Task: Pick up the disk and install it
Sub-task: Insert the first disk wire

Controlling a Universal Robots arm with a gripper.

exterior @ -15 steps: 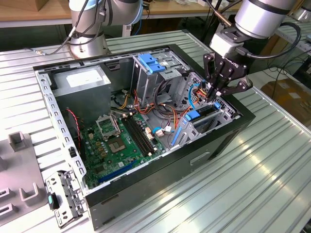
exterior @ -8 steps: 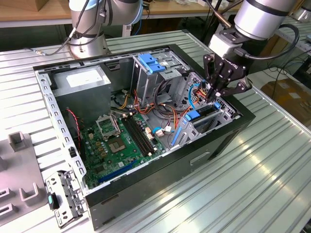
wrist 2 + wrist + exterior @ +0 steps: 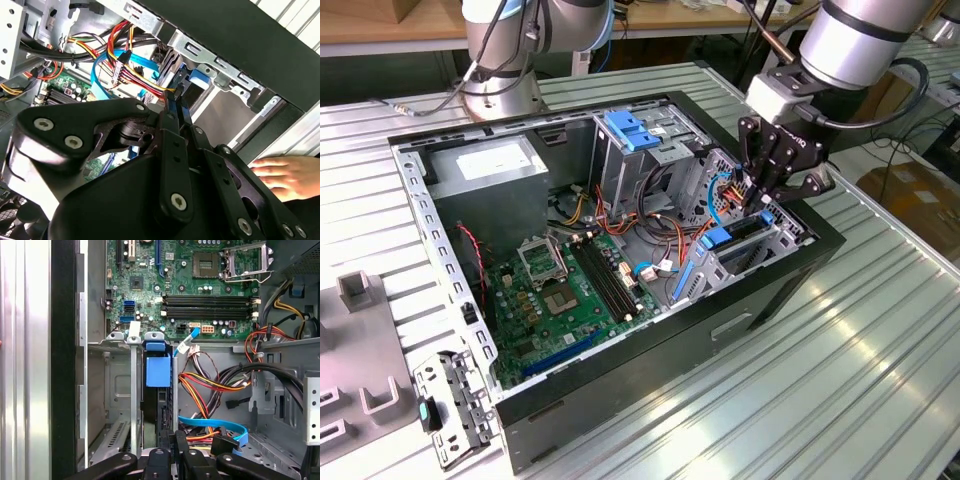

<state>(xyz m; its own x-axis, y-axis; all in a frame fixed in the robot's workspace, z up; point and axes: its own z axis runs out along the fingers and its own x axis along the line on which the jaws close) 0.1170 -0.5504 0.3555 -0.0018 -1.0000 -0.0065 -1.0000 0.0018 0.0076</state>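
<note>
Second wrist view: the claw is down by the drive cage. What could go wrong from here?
1. Snag: the claw sits beside the bundle of red and yellow wires and the flat blue cable; a move could catch or unplug them.
2. Person: a hand lies just outside the black computer case, a likely pinch risk.
3. Jam: the dark flat disk with blue plastic rails stands in the narrow grey metal cage and might bind if skewed.

Disk (image 3: pixel 158 375) upright in the drive cage (image 3: pixel 112 390), beside the motherboard (image 3: pixel 185 285).
</note>
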